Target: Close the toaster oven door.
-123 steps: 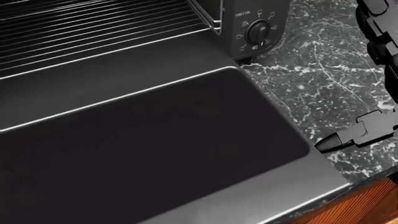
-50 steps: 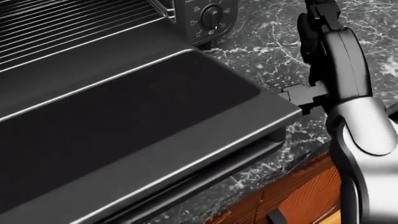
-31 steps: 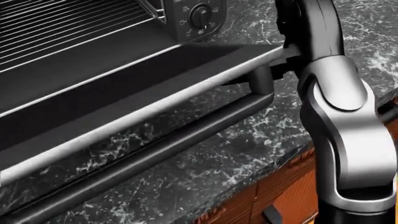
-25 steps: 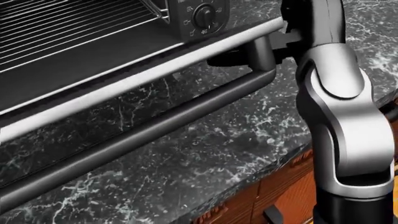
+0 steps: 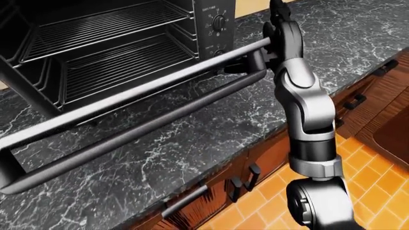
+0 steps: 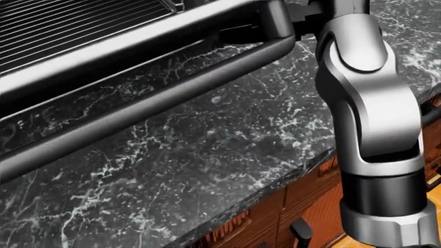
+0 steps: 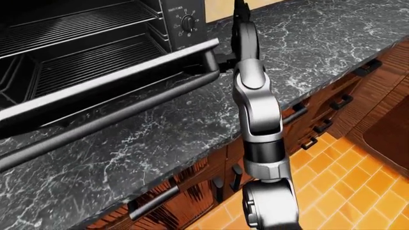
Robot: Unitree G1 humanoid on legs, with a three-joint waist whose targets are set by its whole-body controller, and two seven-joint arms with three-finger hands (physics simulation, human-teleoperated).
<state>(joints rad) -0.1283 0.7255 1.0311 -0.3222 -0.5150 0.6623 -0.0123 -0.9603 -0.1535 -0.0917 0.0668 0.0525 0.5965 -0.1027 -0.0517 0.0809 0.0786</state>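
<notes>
Lifting the toaster oven door (image 5: 128, 93), now part-raised w/ handle bar (image 5: 134, 132) below the racks. Right hand (image 5: 246, 64) sits under door's right corner, grip can't tell. Risk: door slips off fingers & drops back if arm drifts right of door.

Setting: domestic kitchen, simulator render. Evidence: dark marble-veined bench (image 5: 211, 124) running left to right; wooden cabinet fronts (image 7: 192, 191) with dark bar handles (image 7: 153, 201) below its near edge; orange tiled floor (image 5: 377, 182) to the right; toaster oven (image 5: 115, 43) with wire racks (image 5: 109, 26) at far left.
</notes>
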